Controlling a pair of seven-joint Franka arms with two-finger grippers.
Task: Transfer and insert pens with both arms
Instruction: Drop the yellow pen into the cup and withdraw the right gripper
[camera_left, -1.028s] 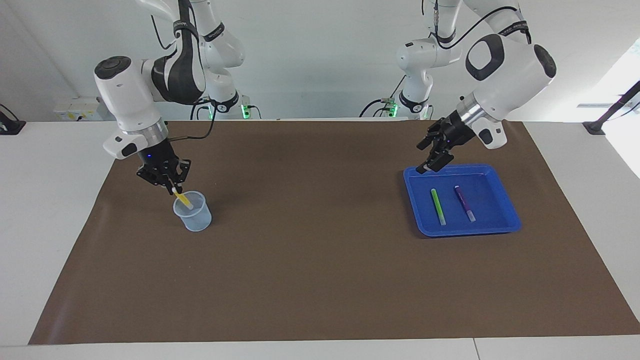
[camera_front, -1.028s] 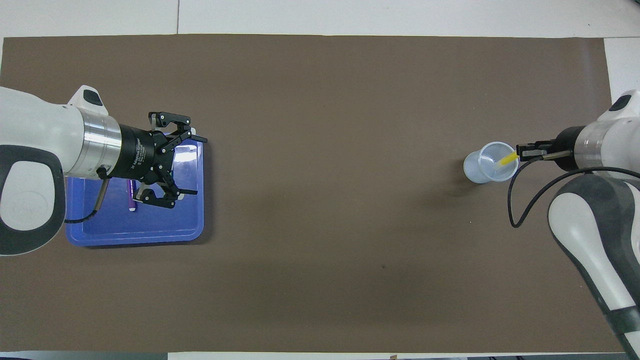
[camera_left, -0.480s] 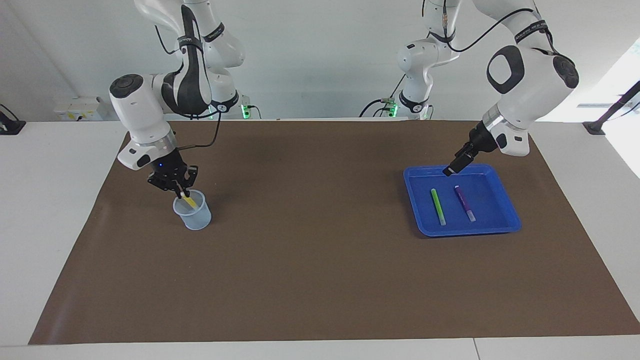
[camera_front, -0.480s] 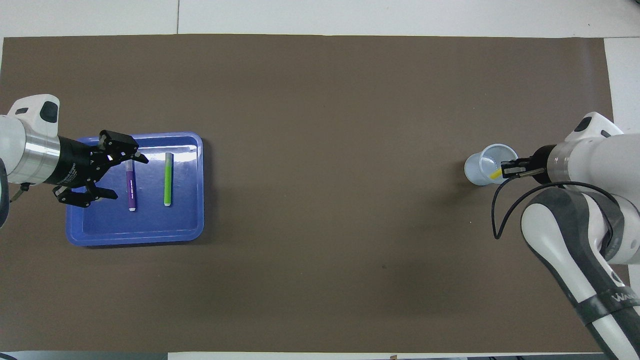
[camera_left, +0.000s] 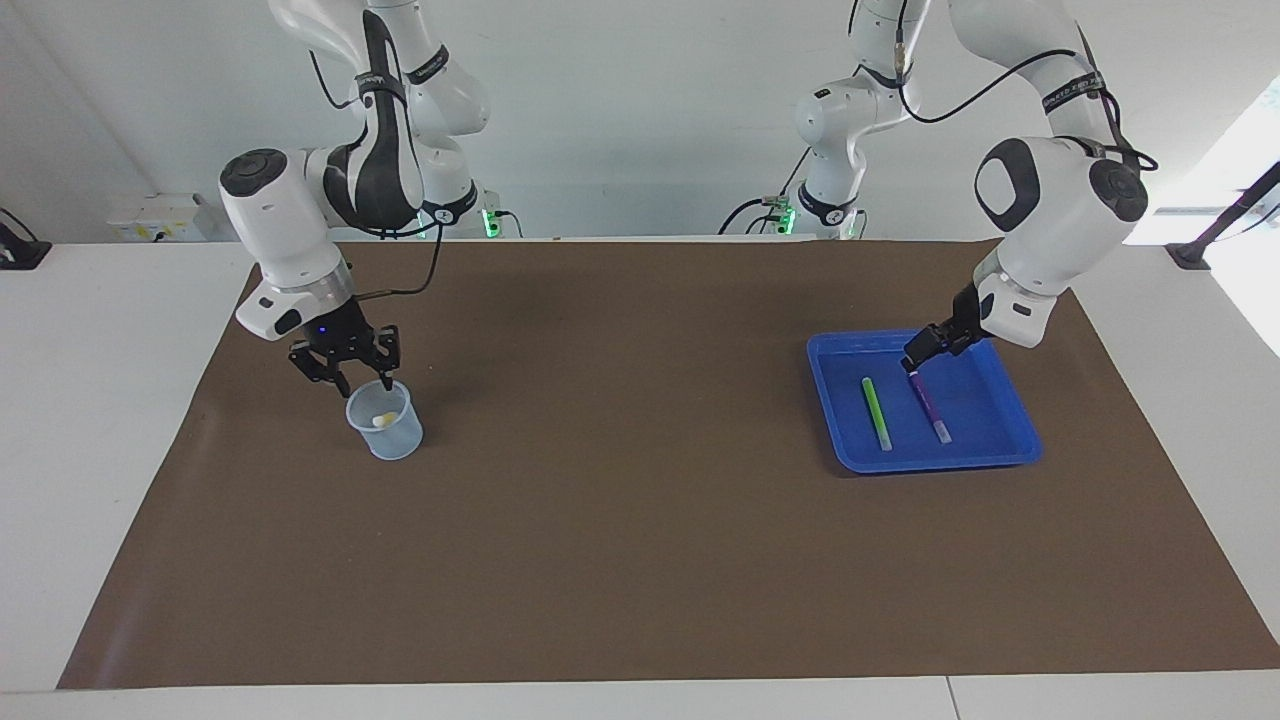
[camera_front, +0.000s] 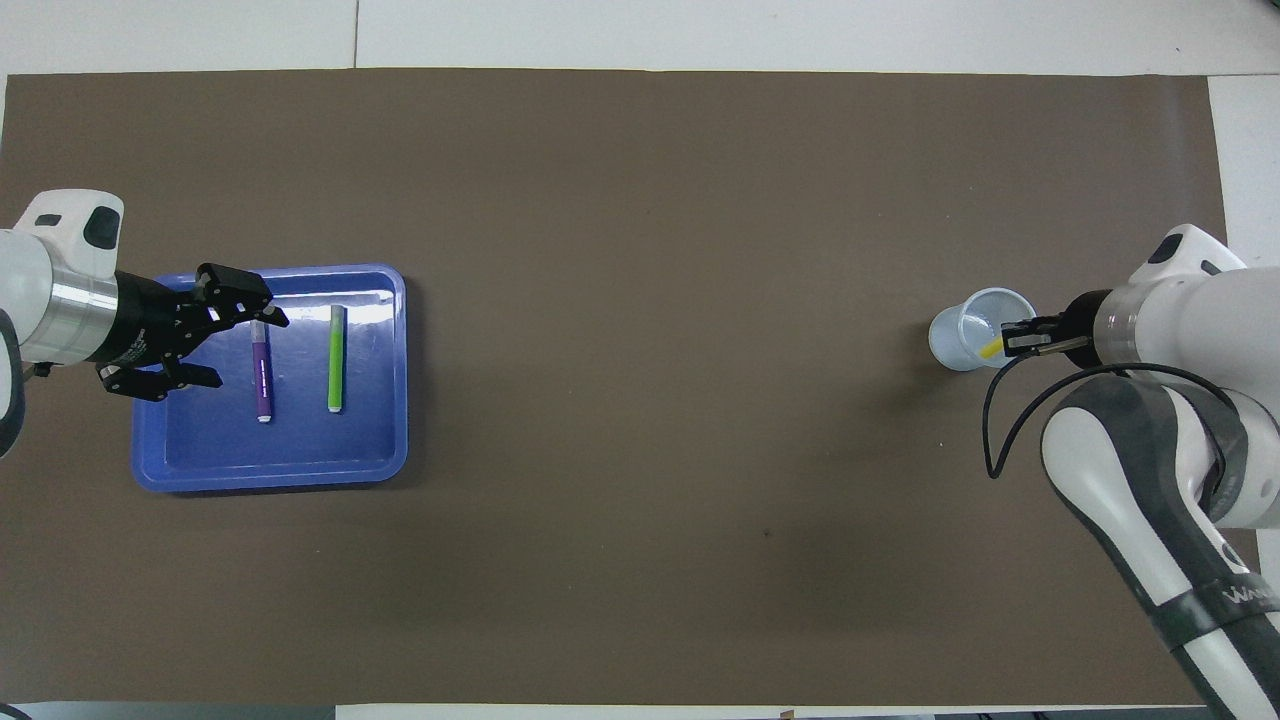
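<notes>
Pen transfer, seen across the desk (camera_left: 100, 400) toward the two arms. A brown mat (camera_left: 640, 560) covers the desk; its part farthest from the robots is bare. Toward the left arm's end lies a blue tray (camera_left: 940, 462) holding two pens side by side, apart, their lengths running toward the robots: the green pen (camera_left: 877, 413) on the side toward the right arm, the purple pen (camera_left: 930, 410) beside it. Toward the right arm's end stands a clear cup (camera_left: 395, 440), upright, with the yellow pen (camera_left: 383, 419) inside it, free of any grip. The left end effector (camera_left: 914, 362) is over the tray at the purple pen's robot-side end, fingers spread and holding nothing; whether a fingertip touches the pen cannot be told. The right end effector (camera_left: 364, 381) hangs just over the cup's robot-side rim, pointing down, fingers spread and empty. Nearest the wall, the bases of the same two arms (camera_left: 830, 150) show green lights.
</notes>
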